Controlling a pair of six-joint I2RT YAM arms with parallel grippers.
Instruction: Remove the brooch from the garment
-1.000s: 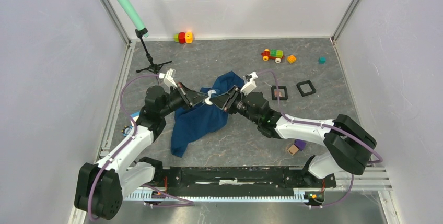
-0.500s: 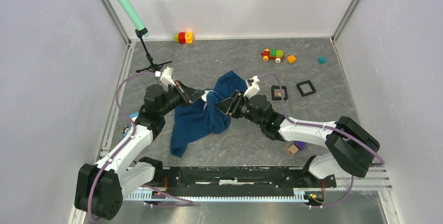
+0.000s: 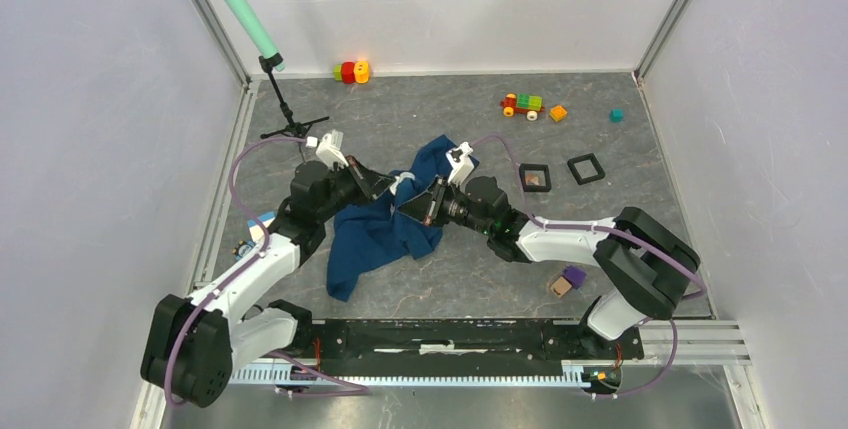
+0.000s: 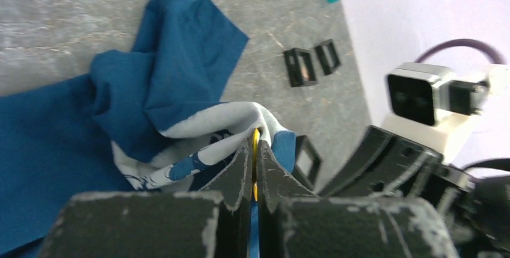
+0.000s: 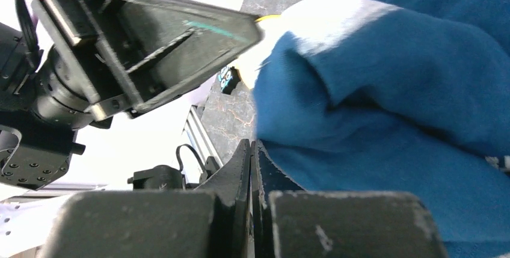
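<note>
The dark blue garment [image 3: 380,234] lies crumpled mid-table, its white printed part lifted between the two grippers. My left gripper [image 3: 390,187] is shut on a thin gold brooch [image 4: 255,144], seen edge-on between its tips [image 4: 253,144], with the white print cloth [image 4: 198,132] folded round it. My right gripper [image 3: 404,207] is shut just below and right of the left one. In the right wrist view its jaws [image 5: 251,145] are pressed together with no cloth seen between them. The blue garment [image 5: 391,89] lies against its right finger, and the left gripper [image 5: 168,47] is just above.
A teal microphone [image 3: 240,9] on a black tripod [image 3: 290,129] stands at the back left. Toy blocks [image 3: 350,71], a toy train [image 3: 522,104] and small cubes [image 3: 617,115] lie at the back. Two black square frames [image 3: 585,168] lie right of the garment. Purple and tan blocks [image 3: 566,281] lie by the right arm.
My right gripper has moved left across the garment toward the left gripper and lower. The left gripper has shifted slightly right, still pinching the white fold.
</note>
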